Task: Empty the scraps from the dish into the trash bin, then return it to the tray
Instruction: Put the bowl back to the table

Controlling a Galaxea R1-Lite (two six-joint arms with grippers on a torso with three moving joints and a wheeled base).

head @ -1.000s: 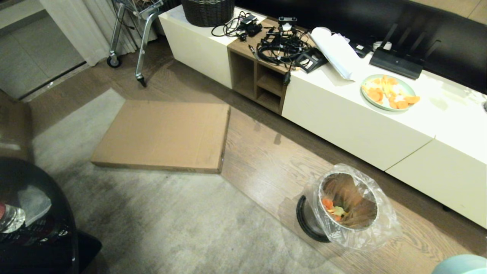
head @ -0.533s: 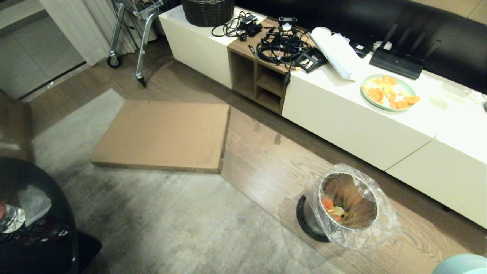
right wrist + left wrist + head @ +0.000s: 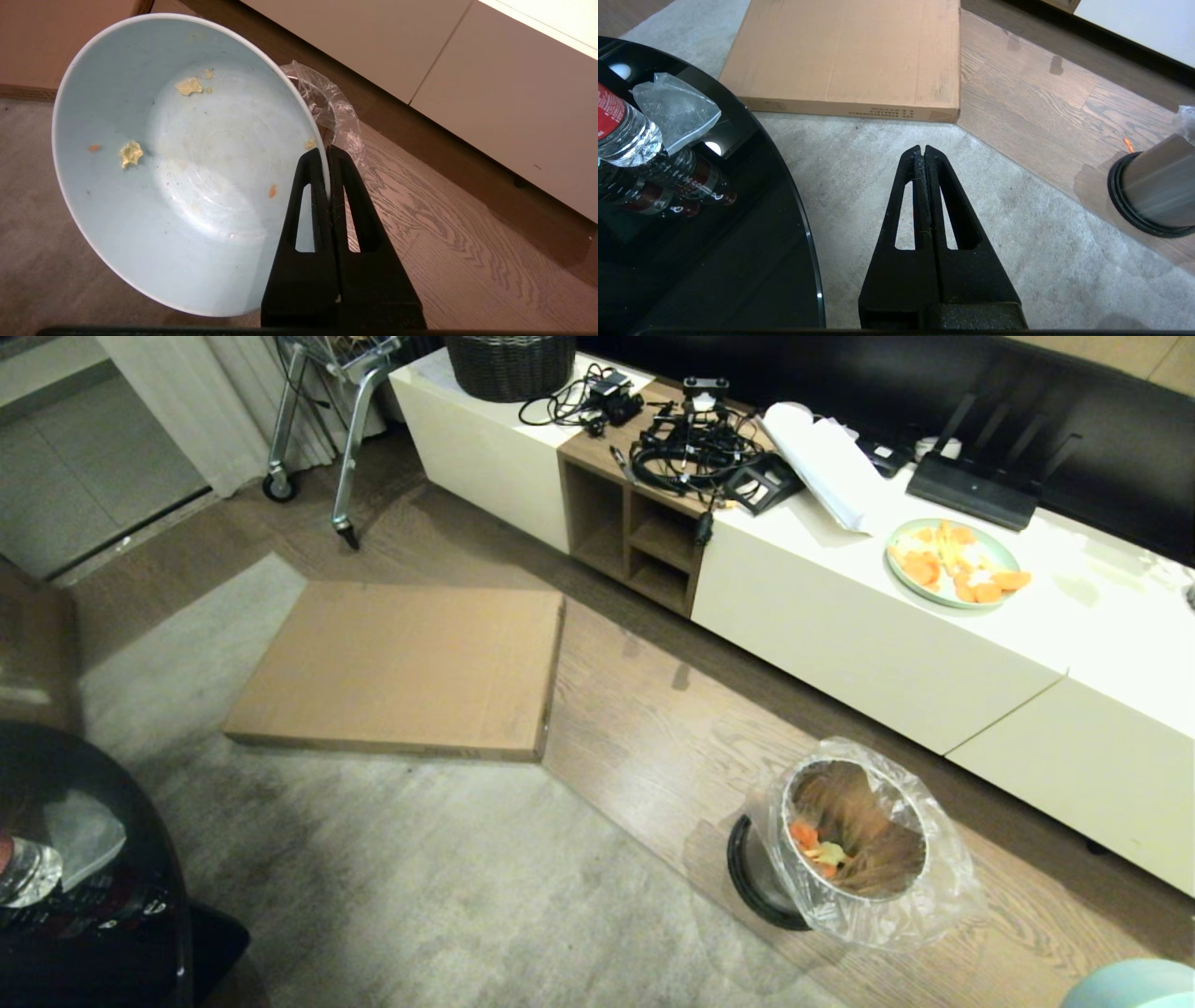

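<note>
My right gripper (image 3: 325, 151) is shut on the rim of the dish (image 3: 187, 163), a pale blue bowl held tilted above the floor. A few small yellow and orange scraps (image 3: 131, 153) still cling to its inside. The dish's edge shows at the head view's lower right corner (image 3: 1130, 985). The steel trash bin (image 3: 854, 845) with its clear liner stands on the wood floor, orange and yellow scraps (image 3: 817, 847) lying inside. Its liner (image 3: 327, 107) shows just beyond the dish. My left gripper (image 3: 923, 150) is shut and empty over the carpet. The tray is out of view.
A flat cardboard box (image 3: 401, 667) lies on the floor to the left. A long white low cabinet (image 3: 887, 653) behind the bin carries a pale-green plate (image 3: 954, 563) of orange pieces, cables and a woven basket (image 3: 511, 364). A black glass table (image 3: 84, 877) with bottles is at lower left.
</note>
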